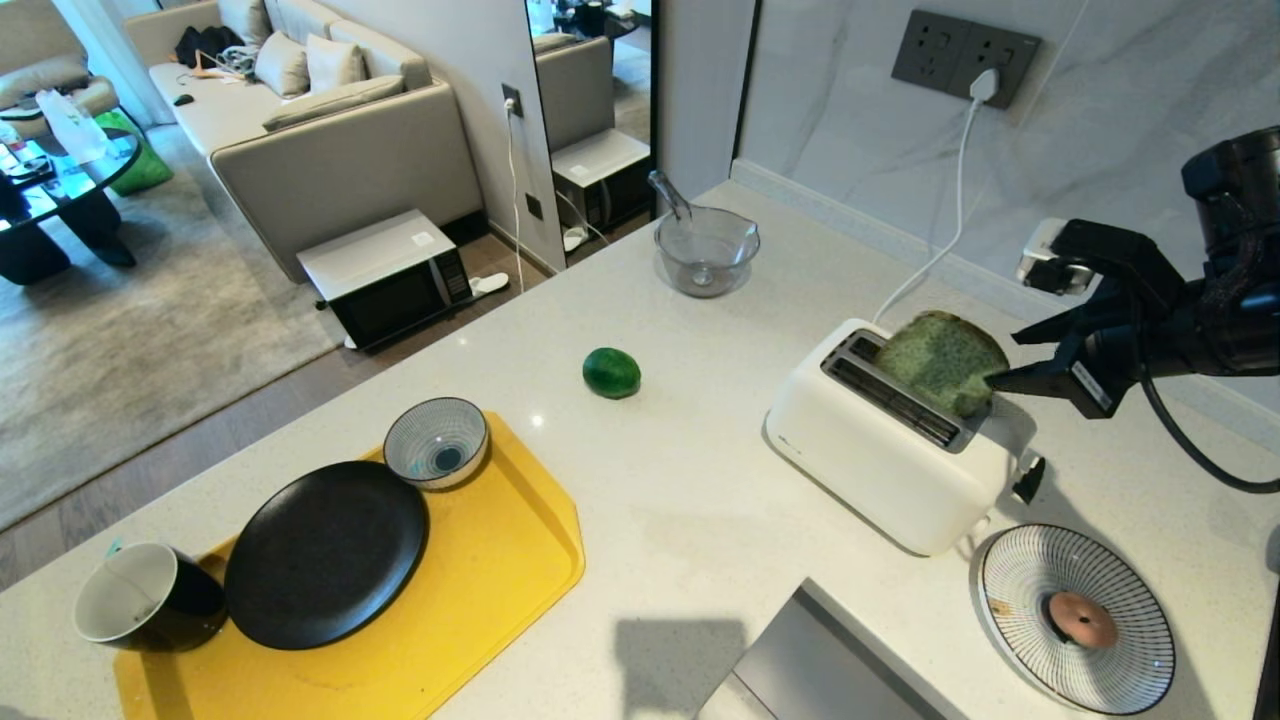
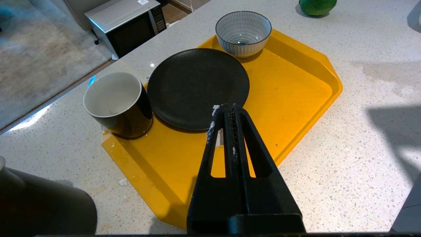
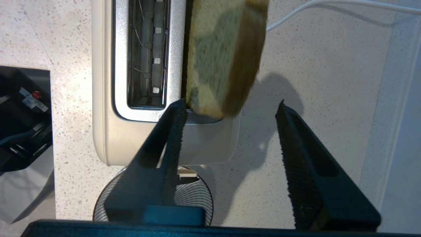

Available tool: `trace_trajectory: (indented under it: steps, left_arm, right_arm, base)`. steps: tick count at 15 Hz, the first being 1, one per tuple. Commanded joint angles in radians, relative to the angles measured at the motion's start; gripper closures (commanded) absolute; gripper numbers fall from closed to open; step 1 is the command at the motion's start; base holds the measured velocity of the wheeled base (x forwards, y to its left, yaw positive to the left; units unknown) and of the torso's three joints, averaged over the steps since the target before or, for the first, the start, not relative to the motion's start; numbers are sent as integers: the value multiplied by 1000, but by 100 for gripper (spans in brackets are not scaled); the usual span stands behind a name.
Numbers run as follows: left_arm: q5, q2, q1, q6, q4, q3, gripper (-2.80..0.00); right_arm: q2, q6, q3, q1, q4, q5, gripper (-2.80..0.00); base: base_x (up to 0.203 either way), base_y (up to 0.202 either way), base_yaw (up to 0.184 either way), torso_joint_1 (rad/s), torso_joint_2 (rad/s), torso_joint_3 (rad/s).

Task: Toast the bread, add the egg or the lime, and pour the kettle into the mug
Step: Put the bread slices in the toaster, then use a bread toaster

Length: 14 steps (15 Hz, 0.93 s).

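The pale green bread [image 1: 940,360] leans tilted out of the far slot of the white toaster [image 1: 860,450], its lower edge in the slot. My right gripper [image 1: 1012,358] stands open beside it; in the right wrist view the bread [image 3: 223,59] is at the tip of one finger [image 3: 174,115], and nothing is gripped. The lime [image 1: 611,372] lies on the counter. The egg [image 1: 1080,620] rests on a striped plate [image 1: 1010,570]. The mug [image 1: 140,597] stands at the tray's corner. My left gripper [image 2: 227,108] hangs shut over the yellow tray [image 2: 296,98]. I cannot make out the kettle for sure.
On the yellow tray [image 1: 500,560] sit a black plate [image 1: 325,555] and a striped bowl [image 1: 436,442]. A glass bowl [image 1: 706,250] with a spoon stands at the back. The toaster's cord [image 1: 940,250] runs to the wall socket. The counter drops off on the left.
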Motion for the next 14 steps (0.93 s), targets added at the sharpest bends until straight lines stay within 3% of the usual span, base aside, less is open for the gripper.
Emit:
trace_trajectory:
  steps: [1,7,8,10,14]
  left_arm:
    - [0,-2,0,0,-1,17,0]
    - [0,-2,0,0,-1,17,0]
    - [0,-2,0,0,-1,17,0]
    - [0,-2,0,0,-1,17,0]
    - [0,-2,0,0,-1,17,0]
  right_arm:
    - [-12,-3,6,0,3,3,-280]
    - [-168,41,79,0,9,4,-280]
    - [-202,54,93,0,13,4,0]
    - [-267,96,131,0,22,4,0]
    - [-327,273,257,4,-11,15,0]
  base:
    - [0,0,0,0,0,0]
    - [0,0,0,0,0,0]
    - [0,0,0,0,0,0]
    - [0,0,0,0,0,0]
    - [0,0,0,0,0,0]
